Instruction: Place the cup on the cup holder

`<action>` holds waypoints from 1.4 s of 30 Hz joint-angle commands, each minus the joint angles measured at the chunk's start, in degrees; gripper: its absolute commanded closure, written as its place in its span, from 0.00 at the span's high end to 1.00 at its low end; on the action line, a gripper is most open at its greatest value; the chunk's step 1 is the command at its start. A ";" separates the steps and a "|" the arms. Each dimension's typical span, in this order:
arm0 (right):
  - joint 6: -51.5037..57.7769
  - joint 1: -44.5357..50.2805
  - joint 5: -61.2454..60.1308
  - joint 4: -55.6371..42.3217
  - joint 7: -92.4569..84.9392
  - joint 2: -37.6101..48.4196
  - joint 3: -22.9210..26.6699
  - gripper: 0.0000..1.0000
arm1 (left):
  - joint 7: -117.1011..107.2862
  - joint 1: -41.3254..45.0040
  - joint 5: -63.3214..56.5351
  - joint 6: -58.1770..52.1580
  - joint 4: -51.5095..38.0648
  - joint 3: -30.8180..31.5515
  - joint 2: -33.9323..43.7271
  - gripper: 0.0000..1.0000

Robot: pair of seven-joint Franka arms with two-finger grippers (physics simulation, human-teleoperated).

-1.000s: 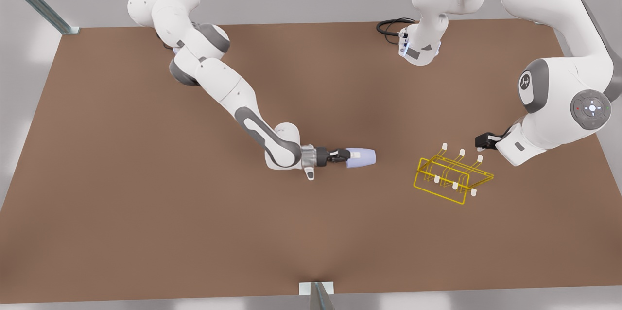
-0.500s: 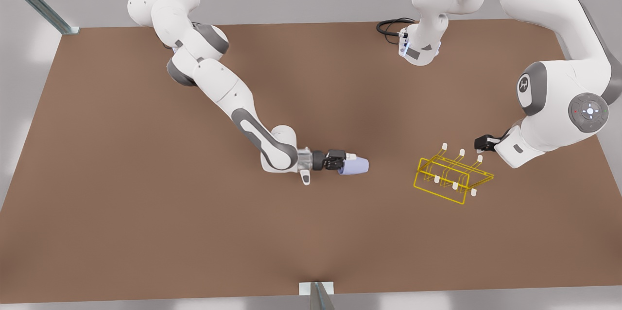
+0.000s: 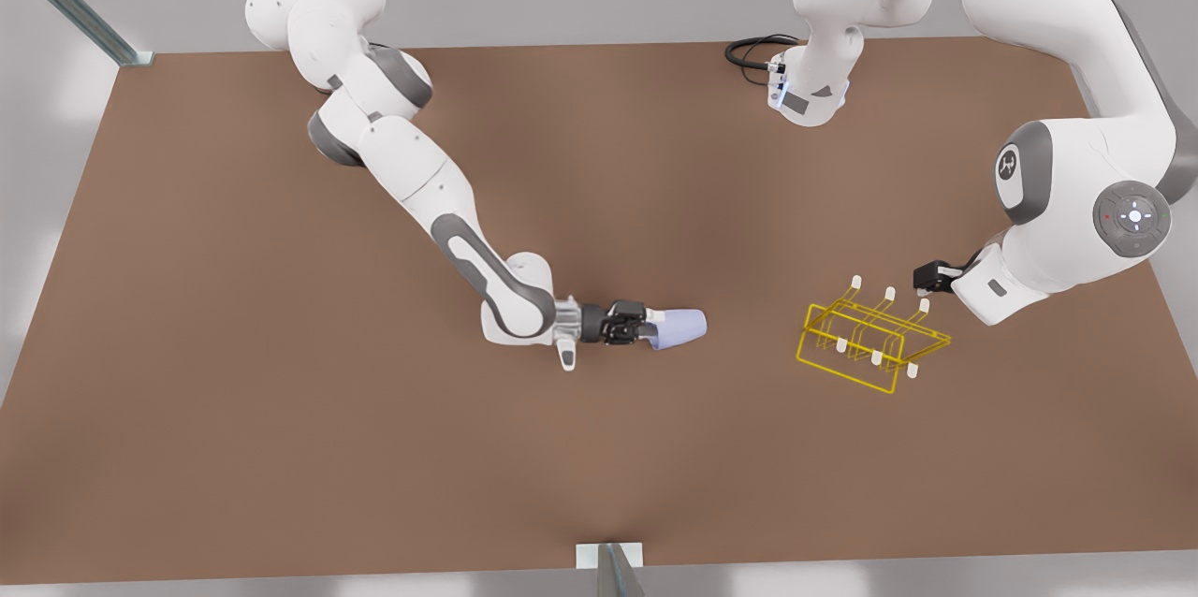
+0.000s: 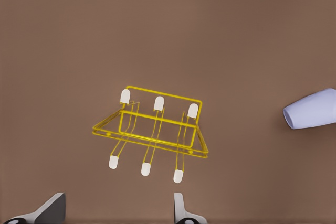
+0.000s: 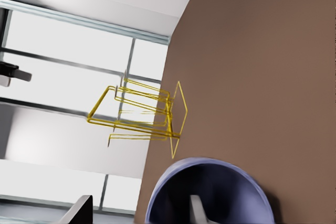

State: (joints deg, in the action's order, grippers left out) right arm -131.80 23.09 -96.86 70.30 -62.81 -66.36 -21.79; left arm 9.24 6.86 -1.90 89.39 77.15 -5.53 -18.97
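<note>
The lavender-blue cup [image 3: 681, 327] lies on its side on the brown table, mouth toward my right gripper [image 3: 648, 326] and narrow end toward the cup holder [image 3: 878, 324]. In the right wrist view the right gripper [image 5: 137, 211] is open, with one finger [image 5: 197, 211] inside the cup's mouth [image 5: 210, 192] and the other outside, apart from the rim. The yellow wire cup holder [image 4: 157, 112] with white-capped prongs stands on the front view's right. My left gripper [image 3: 927, 277] hovers open just behind it, fingers [image 4: 181, 211] wide apart. The cup [image 4: 312, 109] shows beside the rack.
A black cable [image 3: 753, 50] and the left arm's base stand at the table's far edge. Metal frame posts [image 3: 613, 569] mark the table's corners and front edge. Bare brown table [image 3: 374, 447] stretches between cup and rack and across the front.
The right gripper carried the cup down and slightly leftward in the front view, and is still at the cup's mouth. The left arm barely shifted.
</note>
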 commanded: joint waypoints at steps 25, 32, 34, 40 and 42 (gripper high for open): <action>43.47 -23.00 103.45 17.77 62.73 55.19 21.79 1.00 | -146.87 18.63 1.03 28.02 13.28 1.84 -4.50 1.00; 47.24 -24.14 97.83 10.65 61.85 55.46 22.58 1.00 | -162.17 20.65 -0.03 40.68 24.00 2.01 -3.89 1.00; 47.77 -24.76 97.48 8.10 61.58 55.19 23.72 1.00 | -164.28 20.92 0.05 41.57 24.80 2.10 -4.32 1.00; 47.60 -26.78 96.24 5.11 61.94 55.19 24.78 1.00 | -172.01 22.94 1.46 43.23 27.43 2.45 -5.64 1.00; 47.51 -26.43 96.24 5.20 61.58 55.02 24.60 1.00 | -172.81 23.29 1.72 43.59 27.44 2.37 -7.14 1.00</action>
State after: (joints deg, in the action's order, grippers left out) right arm -85.08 -3.63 -0.21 75.57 -15.26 -11.50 2.81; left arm -114.51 30.02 -0.64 130.01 104.45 -3.10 -25.74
